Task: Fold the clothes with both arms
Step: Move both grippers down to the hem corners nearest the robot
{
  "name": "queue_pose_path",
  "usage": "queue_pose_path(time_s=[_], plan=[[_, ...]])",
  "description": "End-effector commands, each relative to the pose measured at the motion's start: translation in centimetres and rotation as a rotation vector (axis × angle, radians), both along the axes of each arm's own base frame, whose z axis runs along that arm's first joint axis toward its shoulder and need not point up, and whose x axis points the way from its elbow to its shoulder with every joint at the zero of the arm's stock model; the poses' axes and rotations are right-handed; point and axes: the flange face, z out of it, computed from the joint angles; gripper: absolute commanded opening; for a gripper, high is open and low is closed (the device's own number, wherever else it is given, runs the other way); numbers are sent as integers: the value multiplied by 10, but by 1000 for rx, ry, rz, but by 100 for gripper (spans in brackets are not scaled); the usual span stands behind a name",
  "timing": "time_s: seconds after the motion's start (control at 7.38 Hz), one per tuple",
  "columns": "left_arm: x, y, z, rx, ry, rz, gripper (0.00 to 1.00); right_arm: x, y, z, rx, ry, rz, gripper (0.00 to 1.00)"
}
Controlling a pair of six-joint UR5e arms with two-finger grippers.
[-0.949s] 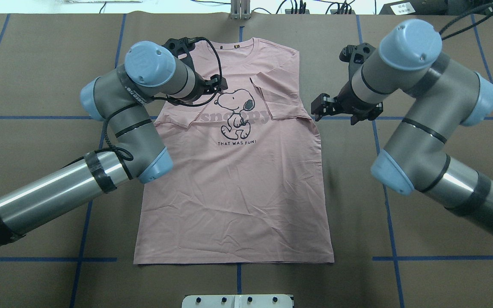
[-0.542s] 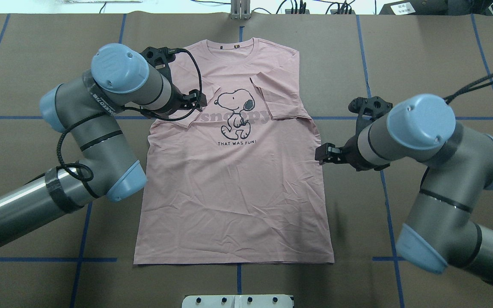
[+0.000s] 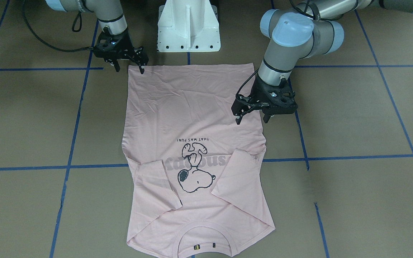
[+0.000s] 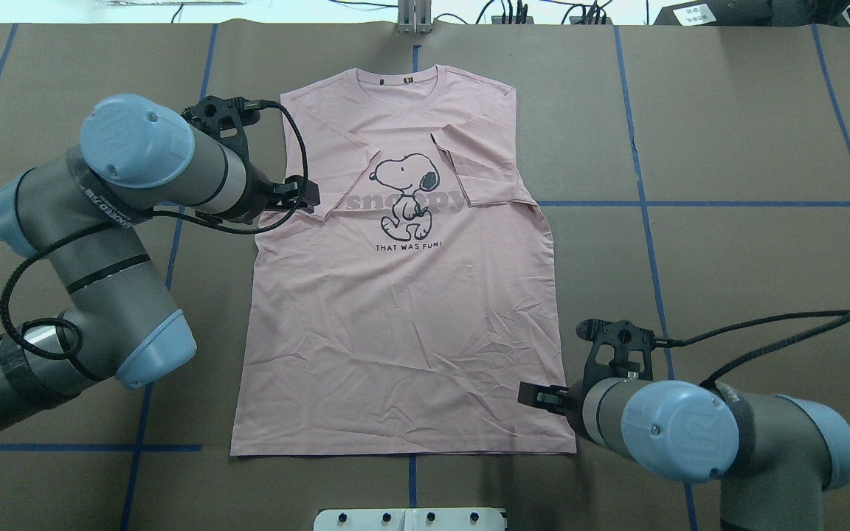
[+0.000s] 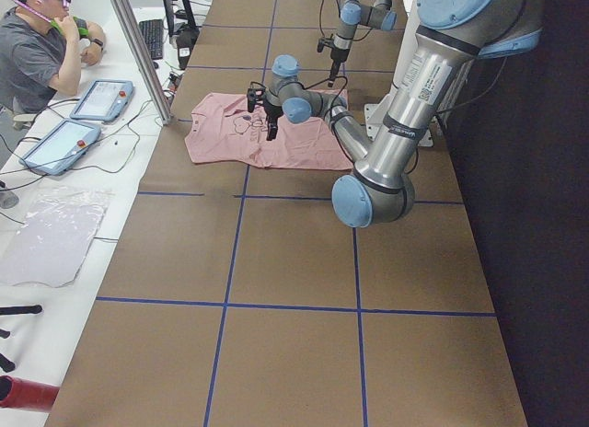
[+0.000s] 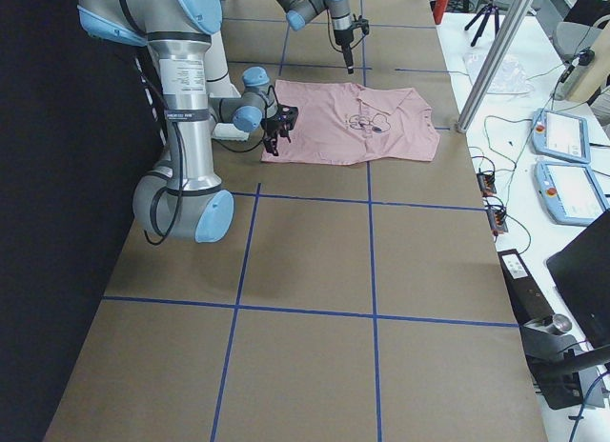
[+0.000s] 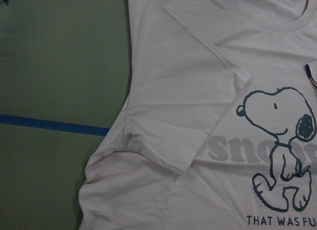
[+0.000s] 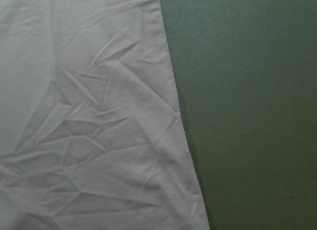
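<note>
The pale pink Snoopy T-shirt [image 4: 403, 332] lies flat and face up on the brown table, collar away from the robot, both sleeves folded in over the chest. It also shows in the front view [image 3: 192, 107]. My left gripper [image 3: 251, 116] is open and empty, hovering over the shirt's side edge just below the folded left sleeve; overhead it [image 4: 305, 195] sits by that sleeve. My right gripper [image 3: 129, 67] is open and empty above the hem corner on my right; overhead it [image 4: 536, 397] is at that corner. The left wrist view shows the folded sleeve [image 7: 198, 145], the right wrist view the shirt's side edge [image 8: 173, 91].
The white pedestal base [image 3: 188, 25] stands just behind the hem. Blue tape lines [image 4: 646, 214] cross the brown table cover. An operator [image 5: 37, 50] sits past the table's far edge beside tablets [image 5: 101, 98]. A metal post [image 6: 496, 56] stands at that edge.
My right gripper has travelled from beside the folded right sleeve along the shirt's side to the hem corner near the base. My left gripper has drawn back from the chest to the left sleeve. The shirt has not moved.
</note>
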Motion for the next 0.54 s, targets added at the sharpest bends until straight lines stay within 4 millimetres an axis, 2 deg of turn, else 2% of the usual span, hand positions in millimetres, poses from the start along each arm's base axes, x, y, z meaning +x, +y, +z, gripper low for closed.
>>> queue_pose_path(time_s=[0.0, 0.14, 0.41], plan=[[-1, 1, -2, 3, 4, 1, 100, -17, 17, 31, -7, 54, -2, 100], [1, 1, 1, 0, 2, 4, 100, -24, 17, 43, -11, 73, -7, 100], [3, 0, -1, 0, 5, 7, 100, -25, 20, 43, -18, 74, -19, 100]])
